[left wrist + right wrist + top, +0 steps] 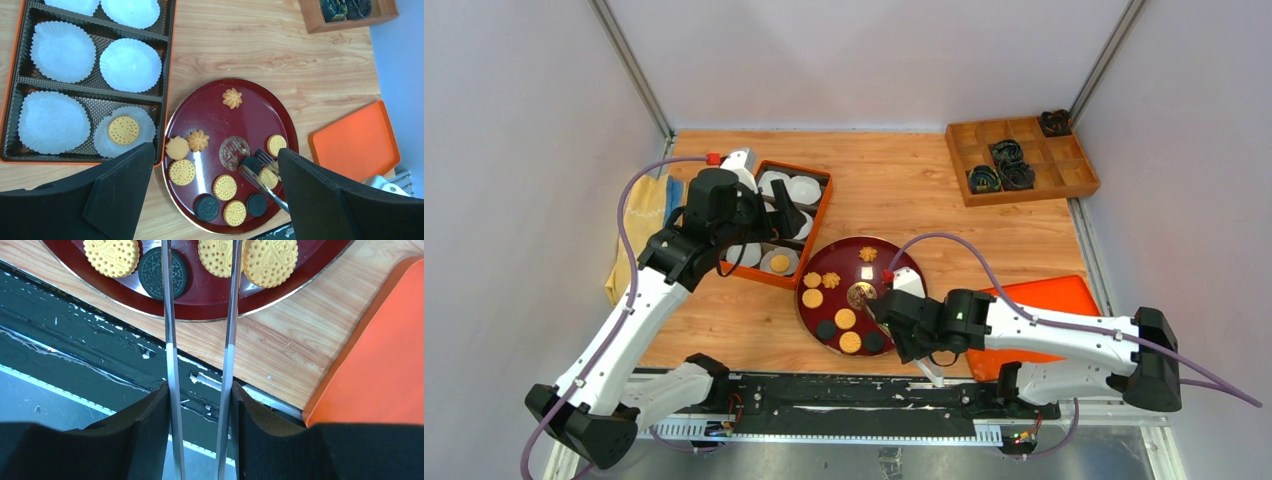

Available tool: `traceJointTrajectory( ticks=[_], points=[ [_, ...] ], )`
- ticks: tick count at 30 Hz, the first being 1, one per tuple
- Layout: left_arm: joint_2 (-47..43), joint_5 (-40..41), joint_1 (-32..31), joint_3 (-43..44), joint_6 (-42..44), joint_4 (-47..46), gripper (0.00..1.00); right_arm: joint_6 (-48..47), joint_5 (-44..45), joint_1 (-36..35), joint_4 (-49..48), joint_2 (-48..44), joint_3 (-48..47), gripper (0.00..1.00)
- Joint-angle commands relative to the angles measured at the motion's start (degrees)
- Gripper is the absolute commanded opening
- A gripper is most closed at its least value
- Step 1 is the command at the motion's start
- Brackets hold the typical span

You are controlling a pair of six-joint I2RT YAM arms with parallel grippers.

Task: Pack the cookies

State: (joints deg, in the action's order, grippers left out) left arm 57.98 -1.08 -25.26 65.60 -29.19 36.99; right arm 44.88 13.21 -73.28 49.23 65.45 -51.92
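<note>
On your right gripper (200, 400) the jaws are pinching a pair of metal tongs (170, 315), one blade pressed against each inner face. The blades run forward over the near rim of the dark red plate (210, 115). From the right wrist view they pass over a black cookie (162, 270) and a golden one (217, 257), and the tips run out of the top of the picture. From the left wrist view the tips sit by a black cookie (251, 162) and two golden ones on the plate's right side. You cannot tell from either view whether they touch any of them.

Your left gripper (215, 150) has its jaws spread wide with nothing between them. It hangs above the orange box (167, 75).

Most of the cookies (181, 172) lie on the plate: round golden ones, three black ones and a few flower-shaped ones. One golden cookie (123, 130) already lies in a white paper cup (100, 137) in the box's near right compartment. The other paper cups in view hold nothing.

An orange tray (357, 145) lies on the table (904, 200) just right of the plate. A wooden divided box (1022, 160) sits at the far right corner, and a yellow cloth (639, 225) lies at the left edge.
</note>
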Motion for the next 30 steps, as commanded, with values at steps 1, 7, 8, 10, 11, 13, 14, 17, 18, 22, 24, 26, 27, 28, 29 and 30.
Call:
traceJointTrajectory(
  ticks=[1,7,8,10,11,13,14,17,18,22,24,26,27,28,29,30],
  points=[
    [-0.77,-1.81,0.21,-1.09,-0.53,-1.41,1.00,0.88,1.72,-0.81,2.51,1.98,-2.84,0.37],
    [-0.62,0.61,0.21,0.90,-0.43,-0.98,1.00,-4.46,6.24,-0.77,2.52,5.47,-10.26,0.27],
    [-0.62,1.87,0.21,1.83,-0.31,-0.44,1.00,-5.67,7.41,-0.76,2.43,6.28,-12.10,0.25],
    [-0.22,4.76,0.28,4.32,0.40,1.05,1.00,-7.93,9.09,-0.73,2.45,8.01,-15.36,0.21],
    [0.09,5.60,0.29,5.55,0.77,1.83,1.00,-8.74,9.45,-0.68,2.45,9.10,-16.76,0.17],
    [0.31,6.20,0.53,7.47,1.42,3.03,1.00,-9.77,9.21,-0.60,2.36,10.47,-18.45,0.14],
    [0.30,6.26,0.62,7.93,1.60,3.20,1.00,-10.03,8.88,-0.64,2.32,10.97,-18.89,0.13],
    [-0.40,6.46,0.82,7.68,1.77,3.31,1.00,-10.32,8.47,-0.64,1.20,11.54,-18.56,0.12],
    [-0.63,6.75,0.90,7.43,1.92,3.27,1.00,-10.43,8.64,-0.53,0.54,11.46,-18.38,0.12],
    [-0.60,7.18,1.17,6.96,2.21,3.76,1.00,-11.58,10.16,-0.33,0.38,11.38,-19.25,0.19],
    [-0.58,6.21,1.17,6.72,2.01,3.70,1.00,-10.95,10.60,-0.33,1.21,10.93,-18.53,0.21],
    [-0.49,5.58,1.17,6.36,1.70,3.74,1.00,-10.16,8.81,-0.36,1.76,9.99,-17.16,0.21],
    [-0.49,5.37,1.17,6.16,1.62,3.76,1.00,-9.71,7.48,-0.33,1.82,9.44,-16.16,0.21],
    [-0.47,5.27,1.17,5.98,1.56,3.78,1.00,-8.84,6.24,-0.36,1.83,8.77,-15.06,0.22],
    [-0.43,5.03,1.17,5.80,1.39,3.77,1.00,-7.98,5.12,-0.37,1.83,8.16,-13.80,0.22],
    [-0.29,4.77,1.17,5.65,1.23,3.76,1.00,-7.28,4.02,-0.42,1.70,7.48,-12.69,0.22]
  ],
)
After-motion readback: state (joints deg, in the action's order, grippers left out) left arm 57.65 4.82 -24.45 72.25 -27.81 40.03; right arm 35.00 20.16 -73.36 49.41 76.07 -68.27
